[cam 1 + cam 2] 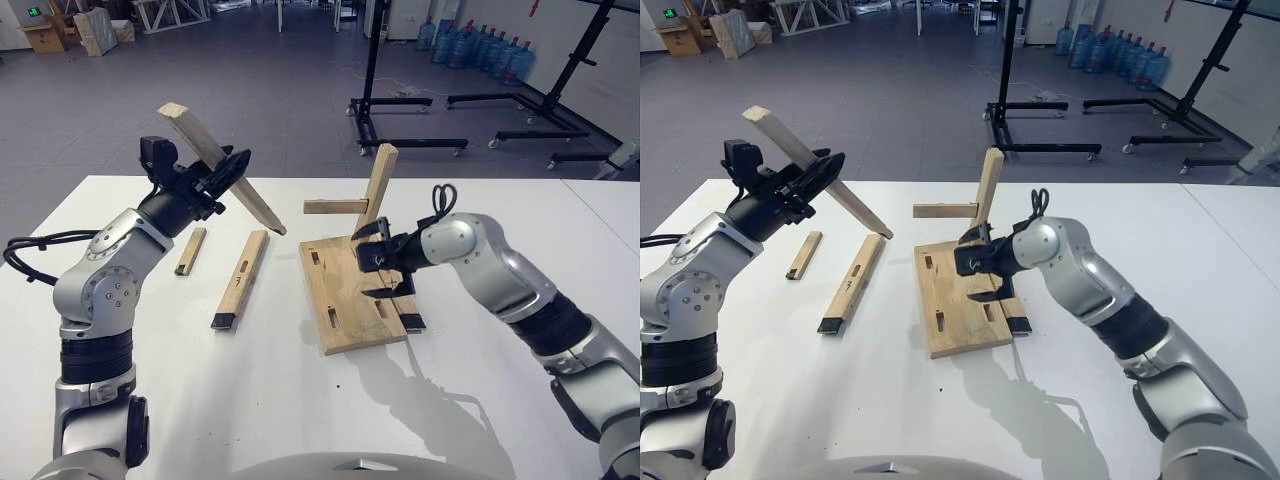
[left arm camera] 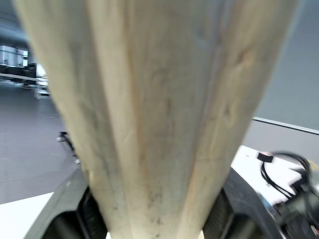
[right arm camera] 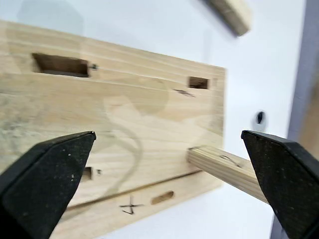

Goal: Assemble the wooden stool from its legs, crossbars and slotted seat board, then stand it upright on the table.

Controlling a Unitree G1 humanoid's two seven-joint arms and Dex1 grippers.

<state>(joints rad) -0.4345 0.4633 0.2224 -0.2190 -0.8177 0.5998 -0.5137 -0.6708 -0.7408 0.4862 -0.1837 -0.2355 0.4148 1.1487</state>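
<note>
The left pincer is clamped on one wooden leg, held in the air at a slant above the table's left half. The leg's lower end hangs above the table, near the far end of a second leg and not touching it. That second leg lies flat with its black-capped end toward the robot. One short crossbar lies just to its left, apart from it.

The right pincer hovers with its fingers spread apart over the far right part of the single seat board, gripping nothing. The board lies flat near the middle of the table, and the right wrist view shows four slots cut into it. A third leg stands tilted above the board's far edge, its base hidden behind the pincer. A second crossbar juts from this leg toward the robot's left. At the board's near right corner a black-capped end of another wooden piece touches the board's edge; the rest of it is hidden, so whether it is a fourth leg cannot be told.

A strip of white table separates the lying leg from the board. A wider stretch runs from the board to the near edge, and the board sits well back from the far and right edges. Black wheeled stands wait on the floor beyond.
</note>
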